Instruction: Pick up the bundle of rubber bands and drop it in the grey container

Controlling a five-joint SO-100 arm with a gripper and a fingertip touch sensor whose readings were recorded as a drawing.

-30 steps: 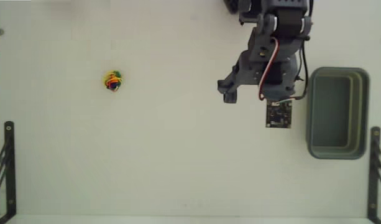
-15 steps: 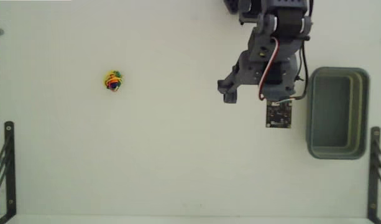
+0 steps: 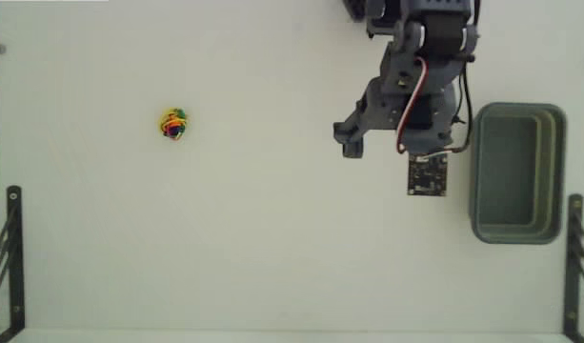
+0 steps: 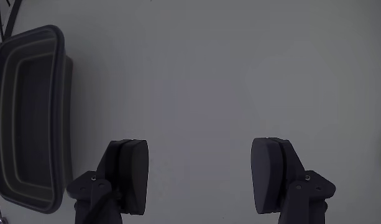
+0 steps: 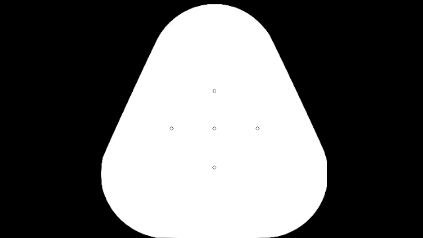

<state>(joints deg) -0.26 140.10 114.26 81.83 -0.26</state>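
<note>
White bench (image 3: 272, 248) looks unchanged over the last second: the tool (image 4: 199, 177) stays wide open and empty beside the grey container (image 3: 516, 172), the bundle of rubber bands (image 3: 173, 123) well apart leftward, so no approach has begun.

That picture is a sensor's own output, not a look at the table or the arm. Nothing of the scene can be told from it, so nothing is described here.
</note>
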